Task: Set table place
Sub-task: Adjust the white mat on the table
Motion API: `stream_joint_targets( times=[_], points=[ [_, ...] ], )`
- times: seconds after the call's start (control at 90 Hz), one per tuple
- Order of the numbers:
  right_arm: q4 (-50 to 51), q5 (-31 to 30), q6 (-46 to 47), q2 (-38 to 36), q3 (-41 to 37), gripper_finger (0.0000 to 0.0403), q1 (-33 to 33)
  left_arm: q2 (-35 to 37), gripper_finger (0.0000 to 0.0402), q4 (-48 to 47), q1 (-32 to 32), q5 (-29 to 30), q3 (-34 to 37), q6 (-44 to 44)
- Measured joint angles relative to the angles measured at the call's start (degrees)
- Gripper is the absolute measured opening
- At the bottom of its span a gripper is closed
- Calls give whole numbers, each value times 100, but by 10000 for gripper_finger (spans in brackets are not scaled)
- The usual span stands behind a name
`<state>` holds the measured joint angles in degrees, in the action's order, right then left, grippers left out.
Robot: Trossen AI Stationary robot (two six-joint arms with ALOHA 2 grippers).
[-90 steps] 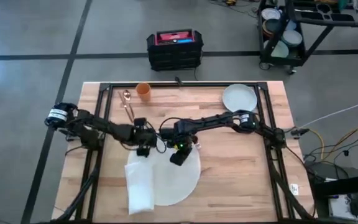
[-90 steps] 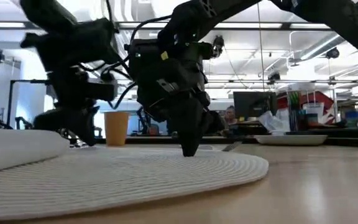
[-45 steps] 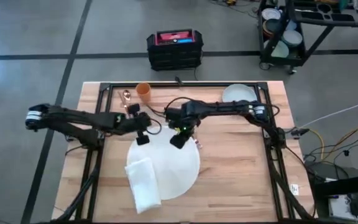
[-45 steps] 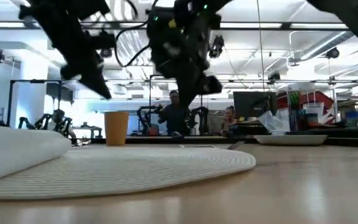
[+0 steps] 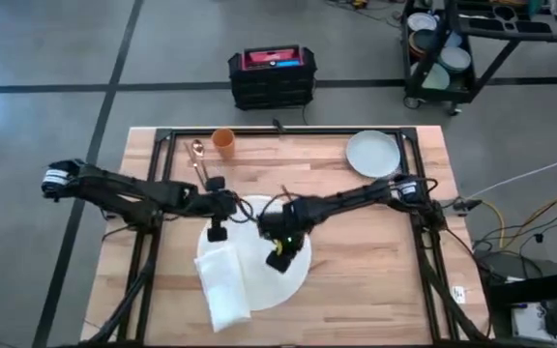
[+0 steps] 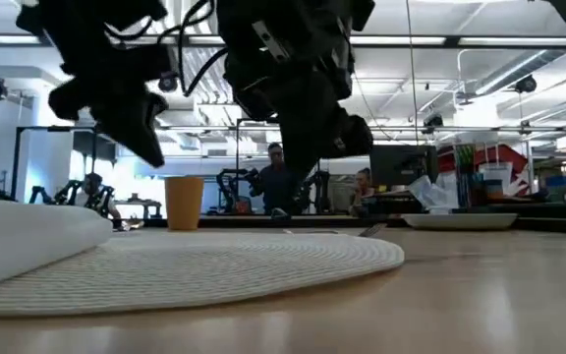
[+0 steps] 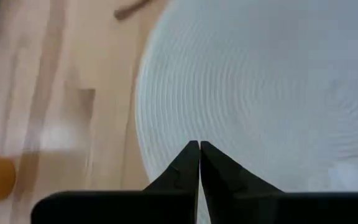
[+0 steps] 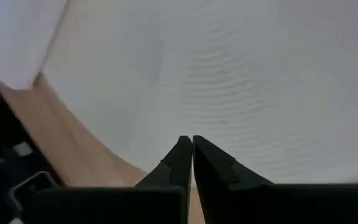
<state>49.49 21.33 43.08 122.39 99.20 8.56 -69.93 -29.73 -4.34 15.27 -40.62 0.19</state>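
While the table (image 5: 375,242) carries everything needed for the setting, only part of it sits where it belongs, so I judge the task to be somewhere short of half done. Its light-wood top holds the place (image 5: 288,280), a large round white mat lying flat near the middle and toward the front edge, and this looks settled. On the mat's left side a folded white napkin (image 5: 222,290) lies partly on the mat and partly hanging past its rim toward the front. Well apart, at the far right corner, the pale grey-green plate (image 5: 372,153) rests on bare wood, not yet on the mat. At the far left stand the orange cup (image 5: 223,141) and, just beside it, a copper-coloured spoon (image 5: 197,155), both also away from the mat.

Both arms reach in over the mat. The left gripper (image 5: 217,232) hangs above the mat's far-left rim, its fingers (image 7: 185,163) pressed together with nothing between them. The right gripper (image 5: 277,261) hovers over the mat's middle, likewise clenched on nothing, and the low view shows both clear of the surface.

What remains, as I read it, is bringing the plate onto the mat, then placing the cup and spoon beside it, and perhaps straightening the napkin
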Motion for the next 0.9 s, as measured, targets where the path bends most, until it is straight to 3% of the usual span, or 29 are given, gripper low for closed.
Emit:
stream_joint_targets(
  times=[0.111, 0.378, 0.622, 0.9],
  points=[
    [-119, 33, 167, -2, -117, 0, 271, -366, 0, -29, -4, -452, 15, 582],
    [-245, 80, 532, -101, -156, 0, 651, -746, 0, -75, 0, -534, 33, 1249],
    [-81, -312, 407, -94, -297, 0, 417, -807, 0, -67, 15, 26, 206, 1306],
    [834, -812, -210, -92, -588, 0, -1, -814, 0, 1, 26, -26, 566, 1235]
  ],
)
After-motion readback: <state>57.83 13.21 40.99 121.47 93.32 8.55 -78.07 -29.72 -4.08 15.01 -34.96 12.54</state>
